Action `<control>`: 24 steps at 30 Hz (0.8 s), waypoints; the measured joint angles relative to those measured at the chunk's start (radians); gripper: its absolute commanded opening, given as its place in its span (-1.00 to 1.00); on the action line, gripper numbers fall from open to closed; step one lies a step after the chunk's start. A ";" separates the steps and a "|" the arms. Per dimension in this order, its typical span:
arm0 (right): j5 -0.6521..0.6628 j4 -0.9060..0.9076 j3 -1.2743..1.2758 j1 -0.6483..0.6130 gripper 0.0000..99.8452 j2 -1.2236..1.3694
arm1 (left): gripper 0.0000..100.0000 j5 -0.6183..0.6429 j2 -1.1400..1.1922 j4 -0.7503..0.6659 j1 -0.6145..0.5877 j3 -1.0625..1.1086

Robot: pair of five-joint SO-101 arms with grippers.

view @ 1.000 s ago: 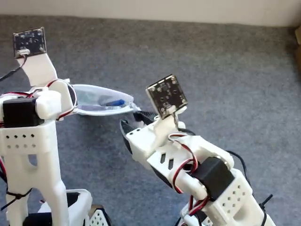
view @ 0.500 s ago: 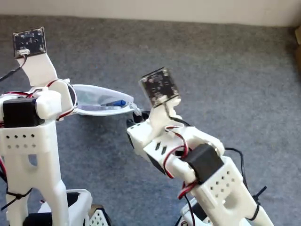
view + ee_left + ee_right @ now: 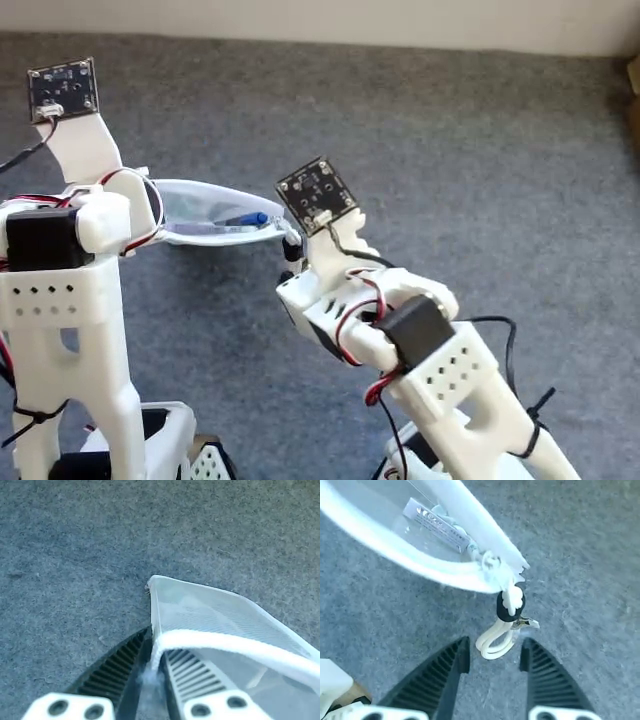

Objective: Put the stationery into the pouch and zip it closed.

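Changing: we see the right arm (image 3: 400, 335) swing in toward the pouch (image 3: 215, 222) over the last second. Its camera board now sits closer to the pouch's pointed end than it did before. The left arm (image 3: 70, 250) and the pouch keep their places.
Meaning for the task: we judge that loading is finished and the zipping step is starting. The pull is lined up but not yet gripped.
Right gripper (image 3: 495, 642): its jaws stand apart on either side of the cord loop of the zipper pull (image 3: 510, 605). We cannot tell whether either jaw touches the loop.
Left gripper (image 3: 152, 662): its jaws are pressed together on the pouch's far corner, pinning that end.
Pouch position: it stretches from the left gripper toward the right one, over the grey carpet (image 3: 480, 150). We cannot tell whether its belly rests on the carpet.
Pouch look: we see clear sides, a fine mesh panel, and thick white edging. Its mouth gapes in a leaf shape, so the zip is not yet run.
Contents: a blue pen (image 3: 245, 218) lies inside. A small labelled item (image 3: 435, 522) sits near the zipper end.
Pull: a white cord loop hangs from a black bead with a small metal tab, at the pouch's tip.
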 measured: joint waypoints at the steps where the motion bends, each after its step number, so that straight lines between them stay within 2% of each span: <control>1: 0.000 -0.032 0.031 0.000 -0.49 0.000 | -0.99 0.000 0.000 0.000 0.000 0.000; 12: 0.003 -0.324 0.229 0.003 -0.50 0.002 | -0.99 0.000 0.000 0.000 0.000 0.000; 17: 0.003 -0.436 0.275 0.040 -0.73 0.002 | -0.99 0.000 0.000 0.000 0.000 0.000; 24: 0.058 -0.493 0.293 0.064 -0.89 0.002 | -0.99 0.000 0.000 0.000 0.000 0.002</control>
